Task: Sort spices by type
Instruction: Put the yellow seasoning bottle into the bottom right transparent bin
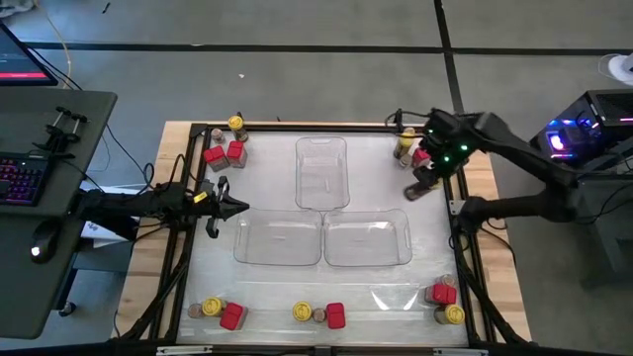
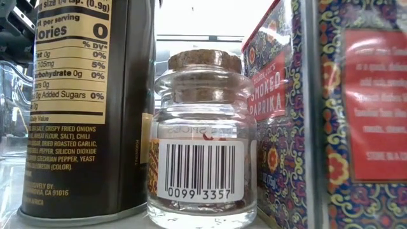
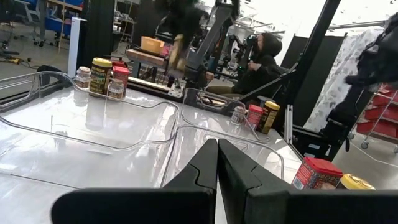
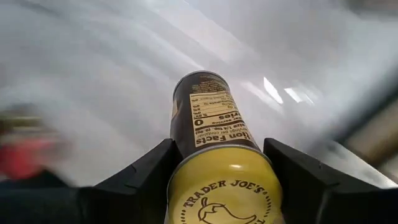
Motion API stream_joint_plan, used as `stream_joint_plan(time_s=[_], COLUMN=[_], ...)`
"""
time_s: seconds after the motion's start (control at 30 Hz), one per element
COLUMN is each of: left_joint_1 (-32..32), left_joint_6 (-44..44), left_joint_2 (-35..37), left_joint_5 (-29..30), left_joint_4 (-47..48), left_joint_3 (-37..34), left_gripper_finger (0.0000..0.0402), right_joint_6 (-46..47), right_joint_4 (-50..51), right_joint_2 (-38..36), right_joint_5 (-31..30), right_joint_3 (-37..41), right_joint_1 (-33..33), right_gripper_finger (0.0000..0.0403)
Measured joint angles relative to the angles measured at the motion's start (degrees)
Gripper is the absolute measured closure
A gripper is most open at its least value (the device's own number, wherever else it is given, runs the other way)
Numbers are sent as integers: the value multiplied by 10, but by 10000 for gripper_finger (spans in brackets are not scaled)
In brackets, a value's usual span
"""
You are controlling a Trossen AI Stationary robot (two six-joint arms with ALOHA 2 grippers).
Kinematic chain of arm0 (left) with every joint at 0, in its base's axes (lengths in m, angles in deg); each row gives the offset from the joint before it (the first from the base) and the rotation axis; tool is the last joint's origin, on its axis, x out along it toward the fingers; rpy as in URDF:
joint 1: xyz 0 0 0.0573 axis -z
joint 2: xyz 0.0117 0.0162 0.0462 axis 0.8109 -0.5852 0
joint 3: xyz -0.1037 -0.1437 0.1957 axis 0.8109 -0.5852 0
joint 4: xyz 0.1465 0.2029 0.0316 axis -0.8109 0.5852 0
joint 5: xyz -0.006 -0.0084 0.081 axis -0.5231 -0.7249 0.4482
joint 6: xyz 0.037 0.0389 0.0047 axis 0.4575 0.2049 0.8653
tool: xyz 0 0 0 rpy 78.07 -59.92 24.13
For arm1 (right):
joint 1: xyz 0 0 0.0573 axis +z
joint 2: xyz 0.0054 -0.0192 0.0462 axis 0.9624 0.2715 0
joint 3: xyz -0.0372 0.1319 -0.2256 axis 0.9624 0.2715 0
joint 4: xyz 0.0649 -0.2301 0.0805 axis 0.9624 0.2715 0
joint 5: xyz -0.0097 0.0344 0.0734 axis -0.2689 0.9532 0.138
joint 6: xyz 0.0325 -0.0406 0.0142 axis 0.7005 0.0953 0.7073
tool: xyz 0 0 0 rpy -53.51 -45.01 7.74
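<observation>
My right gripper (image 1: 425, 183) hovers by the table's far right corner, shut on a yellow-lidded dark jar (image 4: 214, 134); from above, this jar's dark body sticks out past the gripper. My left gripper (image 1: 235, 205) waits shut at the table's left side, beside the clear trays, touching nothing. The other spices stand in small clusters: far left (image 1: 226, 148), far right (image 1: 406, 146), near left (image 1: 220, 312), near middle (image 1: 318, 314) and near right (image 1: 445, 299). The low view shows a cork-stoppered glass jar (image 2: 202, 146), a dark tin (image 2: 82, 102) and a red paprika box (image 2: 331, 121) up close. My right gripper pinches the yellow-lidded jar between its two fingers (image 4: 149, 171), on its side wall just below the lid (image 4: 217, 186). The jar lies along the fingers, lid toward the wrist and base pointing away at the table. I cannot tell whether its base touches the table.
Three clear plastic trays lie mid-table: one toward the far edge (image 1: 321, 173) and two side by side nearer (image 1: 280, 240), (image 1: 368, 240). A dark frame rail (image 1: 316, 126) runs around the table. A person (image 3: 261, 59) sits beyond the right side.
</observation>
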Motion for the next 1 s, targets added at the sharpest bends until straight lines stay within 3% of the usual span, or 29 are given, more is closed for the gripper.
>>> stream_joint_plan(time_s=[0.13, 0.23, 0.47, 0.6, 0.77, 1.0], left_joint_1=[0, 0, 0, 0, 0, 0], left_joint_6=[0, 0, 0, 0, 0, 0], left_joint_2=[0, 0, 0, 0, 0, 0], left_joint_5=[0, 0, 0, 0, 0, 0], left_joint_4=[0, 0, 0, 0, 0, 0], left_joint_3=[0, 0, 0, 0, 0, 0], left_gripper_finger=[401, 402, 401, 402, 401, 401], right_joint_6=[82, 90, -27, -52, -53, -80], right_joint_4=[-82, -150, -146, -96, -85, -47], right_joint_2=[-18, 7, 157, 239, 309, 378], right_joint_5=[9, -3, -27, -73, -143, -180], right_joint_3=[-47, -68, -80, -80, -81, -81], right_joint_1=[126, 227, 394, 429, 422, 410], right_gripper_finger=[182, 182, 182, 182, 182, 182])
